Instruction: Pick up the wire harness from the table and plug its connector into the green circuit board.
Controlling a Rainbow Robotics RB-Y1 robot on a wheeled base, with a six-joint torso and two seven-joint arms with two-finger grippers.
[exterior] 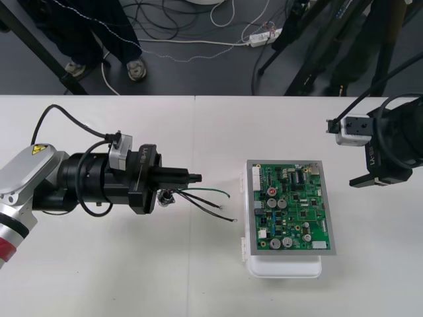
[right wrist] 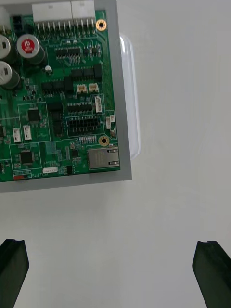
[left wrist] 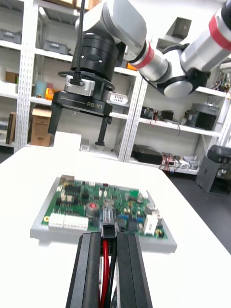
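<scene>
My left gripper [exterior: 193, 177] hovers over the table left of the green circuit board [exterior: 291, 207], pointing at it. In the left wrist view its fingers [left wrist: 91, 260] are shut on the harness. The small black plug [left wrist: 107, 227] sticks out between the tips, and red and black wires run back between them. Loose green and black wires [exterior: 210, 200] trail below the gripper, and the round socket [exterior: 165, 197] hangs under the wrist. The plug is short of the board [left wrist: 103, 202]. My right gripper [exterior: 380, 165] hangs open beyond the board's right edge, its fingers [right wrist: 13, 269] wide apart.
The board rests on a white base [exterior: 284, 267] whose rim also shows in the right wrist view beside the board [right wrist: 135, 96]. In the left wrist view the right gripper [left wrist: 79, 120] stands open behind the board. Bare table lies between my left gripper and the board.
</scene>
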